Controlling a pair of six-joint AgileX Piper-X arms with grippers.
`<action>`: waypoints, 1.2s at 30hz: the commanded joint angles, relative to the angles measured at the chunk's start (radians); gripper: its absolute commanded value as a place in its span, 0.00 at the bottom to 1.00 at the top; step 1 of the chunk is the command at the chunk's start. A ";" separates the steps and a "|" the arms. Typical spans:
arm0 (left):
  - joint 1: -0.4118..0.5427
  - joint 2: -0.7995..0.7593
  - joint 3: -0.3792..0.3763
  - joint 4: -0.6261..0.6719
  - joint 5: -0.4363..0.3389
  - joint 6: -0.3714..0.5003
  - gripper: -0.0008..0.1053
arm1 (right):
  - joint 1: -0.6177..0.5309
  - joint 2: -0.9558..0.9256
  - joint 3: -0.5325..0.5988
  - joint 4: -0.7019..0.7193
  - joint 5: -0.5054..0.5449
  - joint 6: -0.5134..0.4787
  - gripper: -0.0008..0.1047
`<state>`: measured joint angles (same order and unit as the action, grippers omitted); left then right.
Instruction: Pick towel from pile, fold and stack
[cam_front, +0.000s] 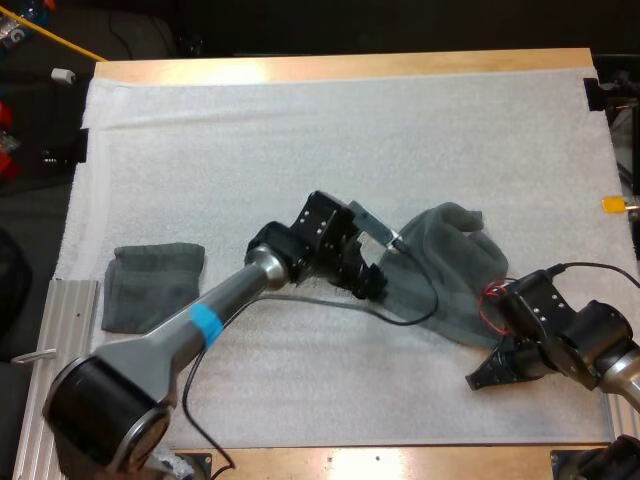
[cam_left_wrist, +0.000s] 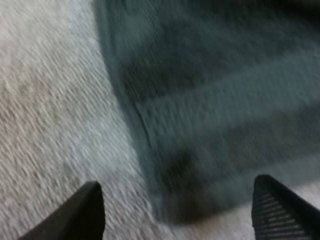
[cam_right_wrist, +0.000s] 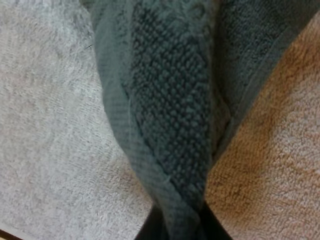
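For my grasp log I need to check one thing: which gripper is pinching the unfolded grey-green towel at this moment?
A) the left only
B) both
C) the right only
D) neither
C. The right gripper is closed on a bunched fold of the towel, while the left gripper has its fingers apart over the towel's edge, clear of it.
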<state>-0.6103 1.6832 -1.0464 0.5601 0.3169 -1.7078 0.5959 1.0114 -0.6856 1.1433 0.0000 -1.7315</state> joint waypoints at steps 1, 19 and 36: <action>-0.003 0.022 -0.026 0.013 -0.020 0.001 0.58 | 0.003 -0.004 -0.001 0.000 0.000 0.007 0.01; -0.085 0.170 -0.110 0.156 -0.128 0.069 0.57 | 0.003 -0.004 -0.001 0.000 0.000 0.030 0.01; -0.085 0.159 -0.233 0.327 -0.150 0.072 0.01 | 0.003 -0.004 -0.001 -0.077 0.000 0.109 0.01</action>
<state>-0.6893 1.8542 -1.2719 0.8724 0.1756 -1.6377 0.5959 1.0114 -0.6856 1.0727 0.0000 -1.6299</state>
